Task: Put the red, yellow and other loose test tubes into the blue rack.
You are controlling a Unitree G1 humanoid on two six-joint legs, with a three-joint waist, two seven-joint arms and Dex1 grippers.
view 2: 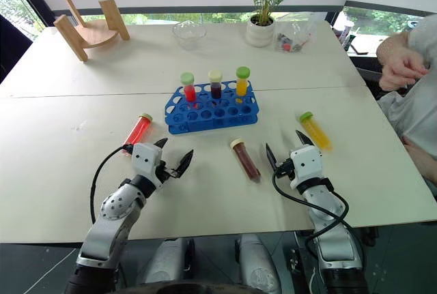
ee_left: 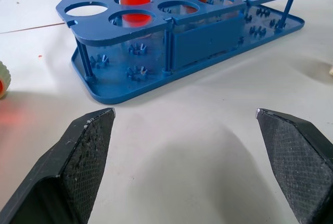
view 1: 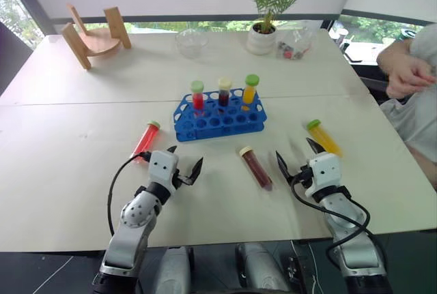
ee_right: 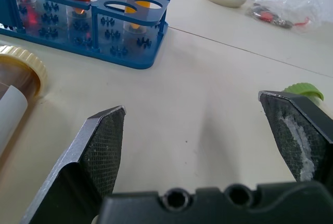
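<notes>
On counter [view 1: 61, 171], three loose tubes lie flat: red tube [view 1: 145, 140] with green cap, brown tube [view 1: 255, 167] with cream cap, yellow tube [view 1: 322, 137] with green cap. Blue rack [view 1: 218, 118] behind holds three upright tubes. Left gripper [view 1: 184, 164] and right gripper [view 1: 298, 156] spread wide, empty.

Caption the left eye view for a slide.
Open grippers face three loose capped tubes before the bright blue plastic rack.

three loose test tubes, red [view 1: 145, 140], brown [view 1: 256, 167], yellow [view 1: 323, 136], lie flat around the blue rack [view 1: 218, 116], which holds three upright.
</notes>
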